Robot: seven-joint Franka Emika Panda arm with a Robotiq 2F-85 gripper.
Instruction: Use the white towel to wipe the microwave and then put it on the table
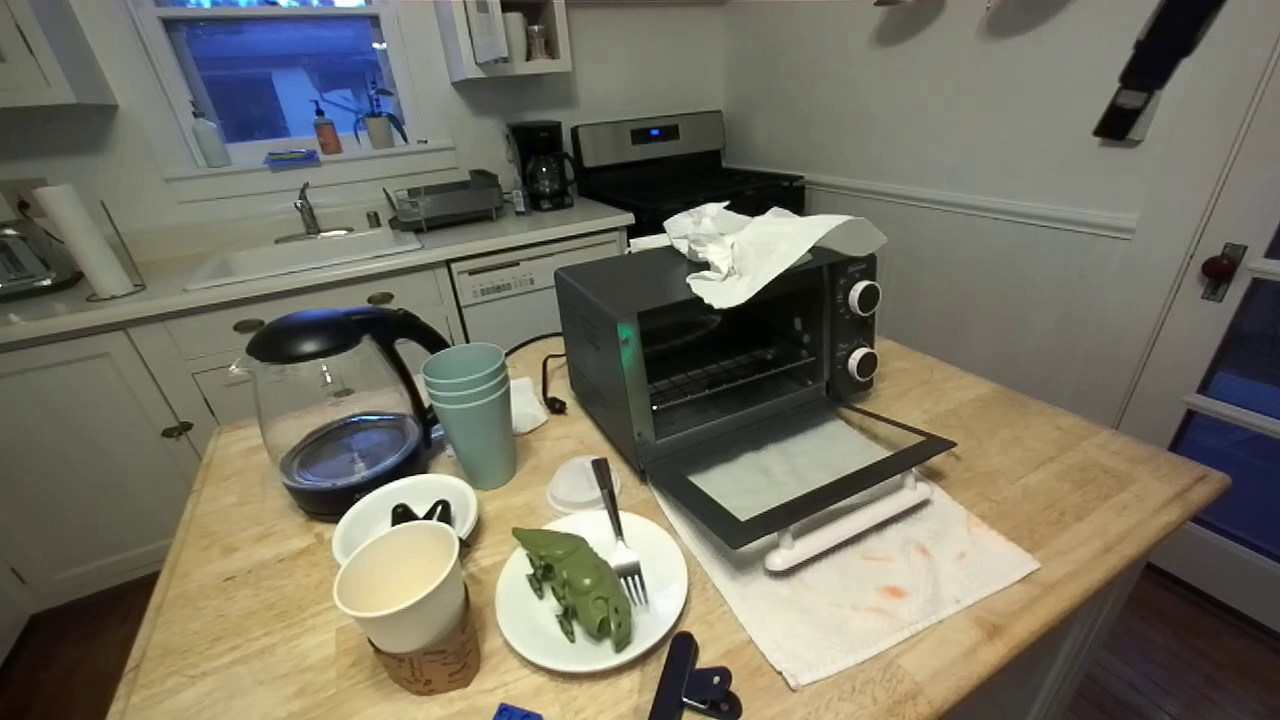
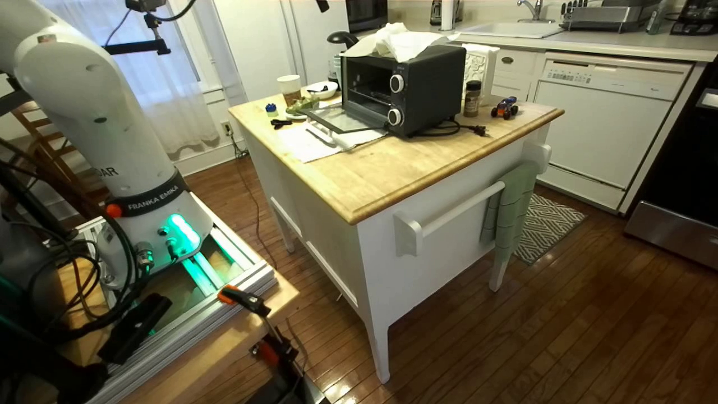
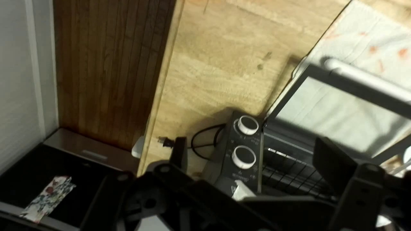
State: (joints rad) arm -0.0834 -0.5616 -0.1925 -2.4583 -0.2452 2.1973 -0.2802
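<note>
Wrist view: the towel (image 3: 241, 191), partly hidden, lies below the end effector (image 3: 251, 140) (spread wide).

Light is dim and soft. In an exterior view the window (image 1: 285, 80), behind the oven (image 1: 740, 415) and to its left, glows deep blue; the oven's inside is dark, and a green gleam lies on its front edge. In an exterior view a lamp (image 2: 185, 231) shines bright green well apart from the oven, the towel (image 2: 401, 46) on top of the oven is nearly washed out, and the floor (image 2: 561, 325) well below it carries glare. In both exterior views upright edges far from the oven lean outward. In the wrist view, soft overall, shadow darkens the surface (image 3: 218, 73) just beside the oven; the claw (image 3: 251, 144) is black and out of focus.
</note>
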